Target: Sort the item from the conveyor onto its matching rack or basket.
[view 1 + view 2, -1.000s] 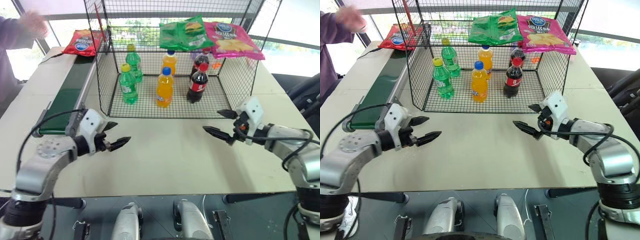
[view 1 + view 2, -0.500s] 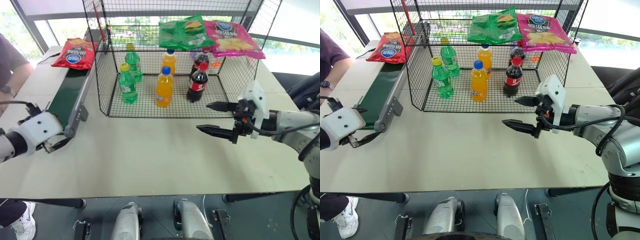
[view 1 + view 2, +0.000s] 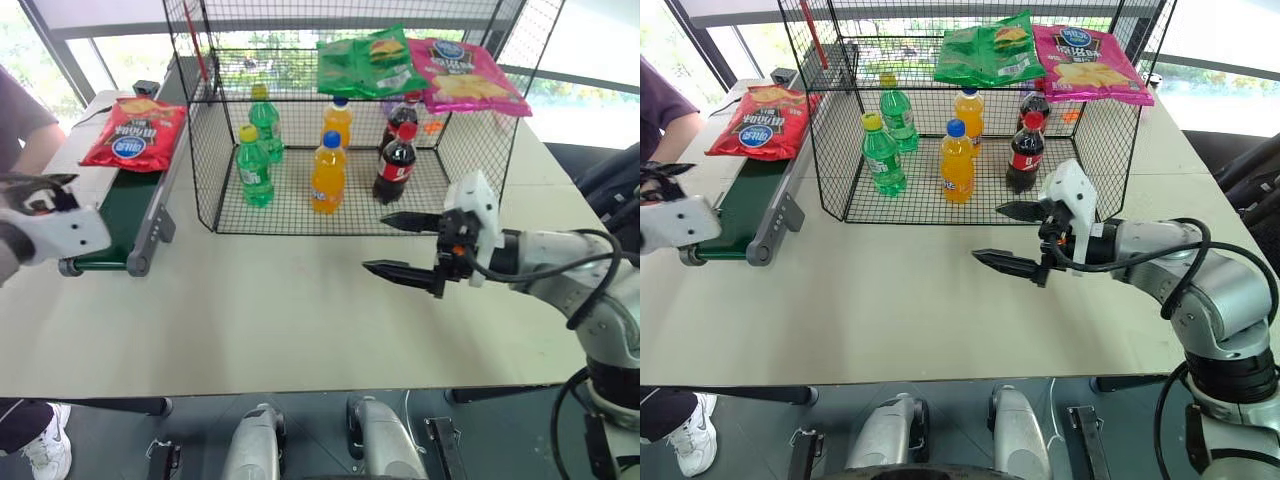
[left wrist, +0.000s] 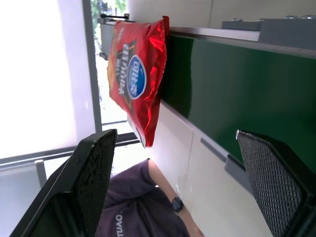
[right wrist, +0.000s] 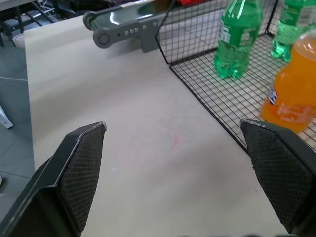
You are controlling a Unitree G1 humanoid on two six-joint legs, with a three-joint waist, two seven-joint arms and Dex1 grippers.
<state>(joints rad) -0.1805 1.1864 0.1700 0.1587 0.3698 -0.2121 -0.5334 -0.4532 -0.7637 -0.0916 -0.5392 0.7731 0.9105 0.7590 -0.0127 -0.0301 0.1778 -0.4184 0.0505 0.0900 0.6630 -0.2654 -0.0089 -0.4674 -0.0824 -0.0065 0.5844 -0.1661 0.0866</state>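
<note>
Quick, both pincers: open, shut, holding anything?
Left pincer: open, holding nothing.
Right pincer: open, holding nothing.

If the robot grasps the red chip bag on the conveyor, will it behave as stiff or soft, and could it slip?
The red chip bag looks puffed and crinkled, so it is probably light and would dent under a grip. Its glossy film may slide between the fingers. It lies flat on the conveyor, so rolling seems unlikely.

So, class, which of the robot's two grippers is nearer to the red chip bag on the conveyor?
Left. The left gripper faces the red chip bag from the conveyor's near end; the right gripper hangs over the table in front of the wire cage, farther off.
</note>
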